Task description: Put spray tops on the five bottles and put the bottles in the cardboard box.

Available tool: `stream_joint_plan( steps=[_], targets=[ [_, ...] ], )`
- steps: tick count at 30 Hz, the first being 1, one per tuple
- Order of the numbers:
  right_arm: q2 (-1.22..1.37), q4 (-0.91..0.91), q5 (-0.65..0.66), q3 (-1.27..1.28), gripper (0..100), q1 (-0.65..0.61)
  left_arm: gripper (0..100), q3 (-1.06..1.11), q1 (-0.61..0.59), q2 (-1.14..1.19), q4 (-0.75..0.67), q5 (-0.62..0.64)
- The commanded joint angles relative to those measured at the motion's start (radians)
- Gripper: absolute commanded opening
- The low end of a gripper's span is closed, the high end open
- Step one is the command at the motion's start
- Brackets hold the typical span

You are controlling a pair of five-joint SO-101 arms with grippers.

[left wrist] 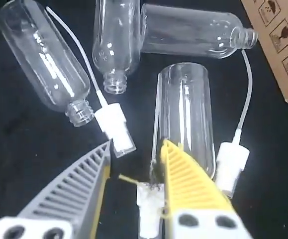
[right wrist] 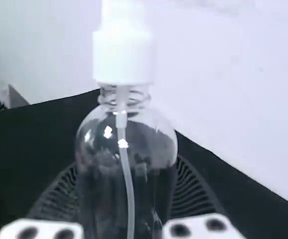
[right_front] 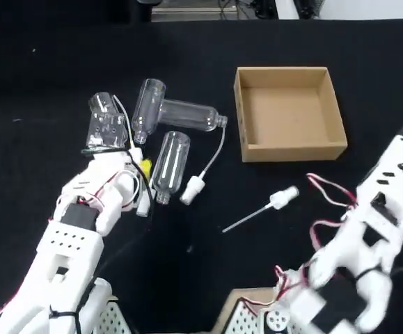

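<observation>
Four clear plastic bottles lie on their sides on the black table (right_front: 41, 62) ahead of your left arm, all with bare threaded necks. The leftmost bottle (right_front: 107, 120) lies apart. The middle bottle (right_front: 147, 108) and the long bottle (right_front: 187, 115) touch in an L. The nearest bottle (left wrist: 186, 114) lies against the yellow finger (left wrist: 188, 194) of your left gripper (left wrist: 136, 147), which is spread moderately wide and grips nothing.

Four white spray tops with thin tubes lie loose. One top (left wrist: 115, 129) is just off the gripper's tips. Two more tops lie just beside the nearest bottle. A fourth top (right_front: 285, 197) lies alone below the cardboard box (right_front: 290, 111).

Your right gripper (right wrist: 124, 196) is closed around the fifth bottle (right wrist: 126, 164), holding it upright at the table's right edge. Its white spray top (right wrist: 121, 55) sits on the neck with the tube running down inside.

The box is open and brown, and stands right of the bottles. Its outer wall carries small black pictograms in squares (left wrist: 283, 35). You can't read any lettering there.
</observation>
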Motion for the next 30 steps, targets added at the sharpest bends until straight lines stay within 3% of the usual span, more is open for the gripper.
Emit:
stream_joint_plan(
  steps=[1, 5, 12, 30],
  targets=[
    [0.199, -0.227, -0.002, -0.128, 1.0, 0.051, 15, 0.004, 0.015, -0.017, -0.048, 0.006],
    [0.437, -0.377, -0.002, -0.254, 1.0, 0.081, 15, 0.016, 0.021, -0.017, -0.054, 0.006],
    [0.722, -0.416, 0.000, -0.490, 1.0, 0.115, 15, 0.016, 0.025, -0.017, -0.054, 0.006],
    [0.966, -0.419, 0.005, -0.636, 1.2, 0.126, 15, 0.015, 0.025, -0.017, -0.054, 0.006]
  ],
)
